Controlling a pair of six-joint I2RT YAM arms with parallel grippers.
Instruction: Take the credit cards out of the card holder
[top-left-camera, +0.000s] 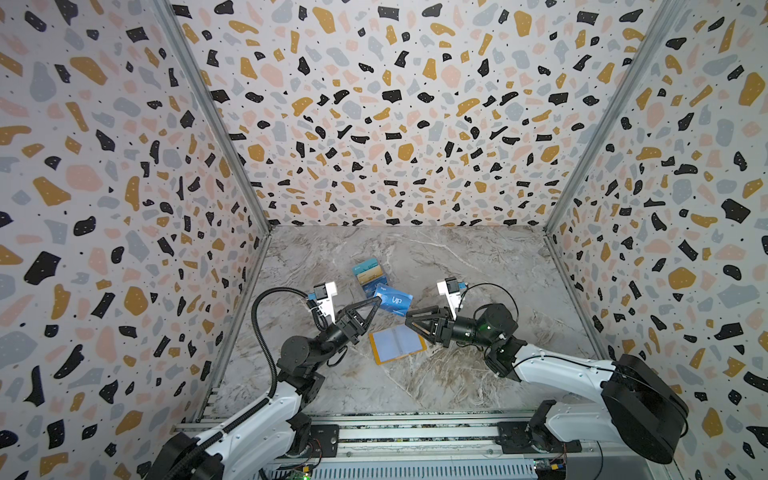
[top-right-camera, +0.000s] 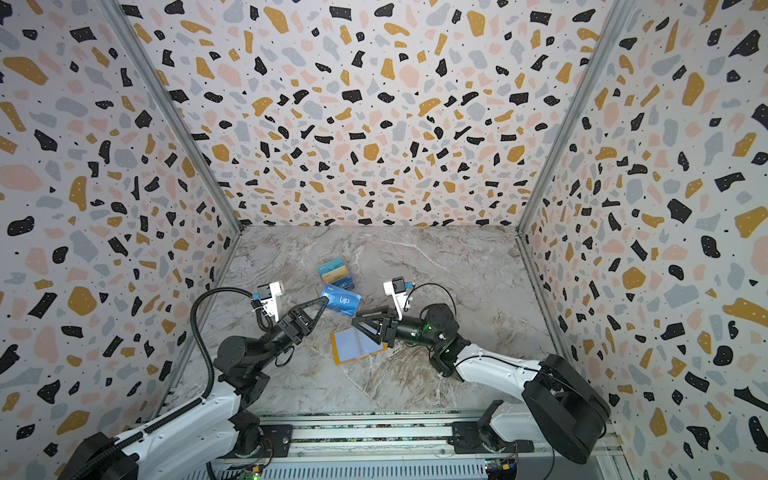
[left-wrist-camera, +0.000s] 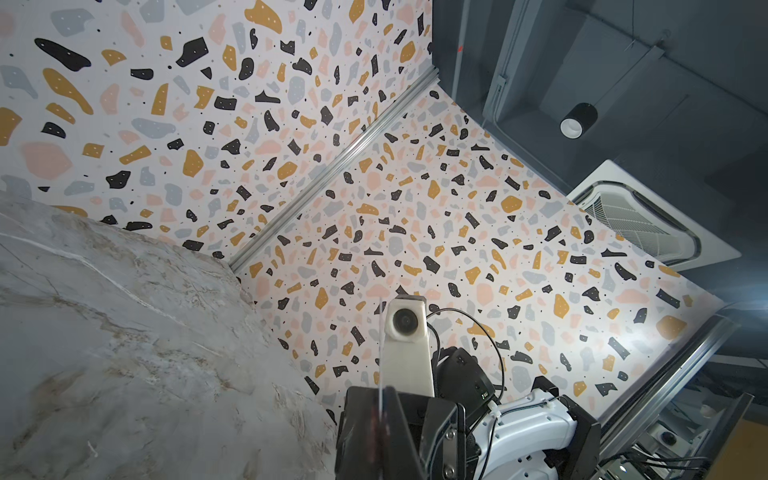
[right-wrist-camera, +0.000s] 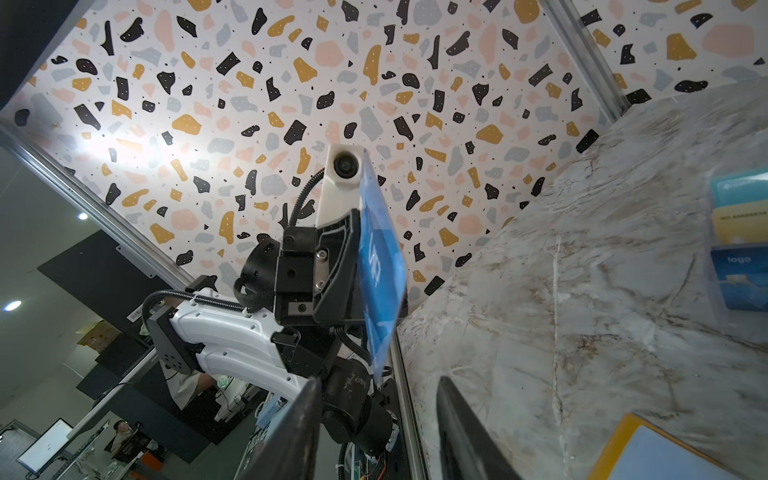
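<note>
Judging by how things lie, the step is a handover of the VIP card (top-left-camera: 395, 301) — it is already out of the card holder (top-left-camera: 397, 344), which lies open on the bench (top-left-camera: 457, 374), sleeves up, just below both grippers. The left gripper (top-left-camera: 377, 300) is clamped on one corner of the card and holds it tilted in the air. The right gripper (top-left-camera: 408, 316) has its jaws apart with nothing between them, the card's free corner just ahead of the gap. To do it well, the right should bite squarely onto the card's edge before the left lets go — a thin, slick card pivots easily on a corner pinch. Other cards sit in the clear tiered box (top-left-camera: 368, 272) behind.
</note>
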